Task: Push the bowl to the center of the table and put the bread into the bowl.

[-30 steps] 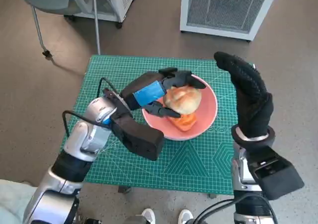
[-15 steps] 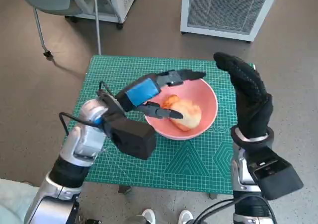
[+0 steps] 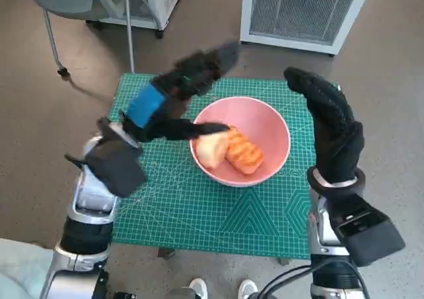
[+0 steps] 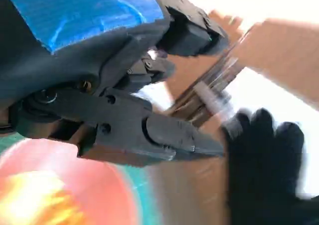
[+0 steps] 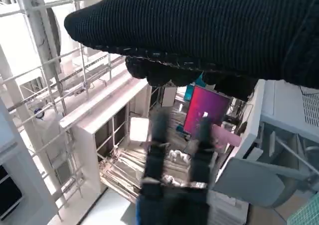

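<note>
A pink bowl [image 3: 265,123] stands on the green cutting mat [image 3: 199,206], a little right of its middle. Inside lie a pale bread roll [image 3: 211,152] and an orange piece of bread [image 3: 243,152], side by side. My left hand [image 3: 173,93], black with blue tape, is raised above the bowl's left rim with its fingers spread and nothing in them. In the left wrist view its fingers [image 4: 164,135] hang over the bowl [image 4: 65,185] and the bread [image 4: 30,205]. My gloved right hand [image 3: 331,126] stands upright at the bowl's right side, fingers extended, holding nothing.
The mat covers the small table. A white slatted unit [image 3: 301,10] stands on the floor behind it, and a chair base [image 3: 63,70] at the back left. Shoe tips [image 3: 218,289] show at the front edge. The right wrist view faces shelving and room clutter.
My left hand let the bread roll drop into the bowl, then lifted up and back to the left with fingers spread. The roll now rests beside the orange piece. The right hand stayed put.
</note>
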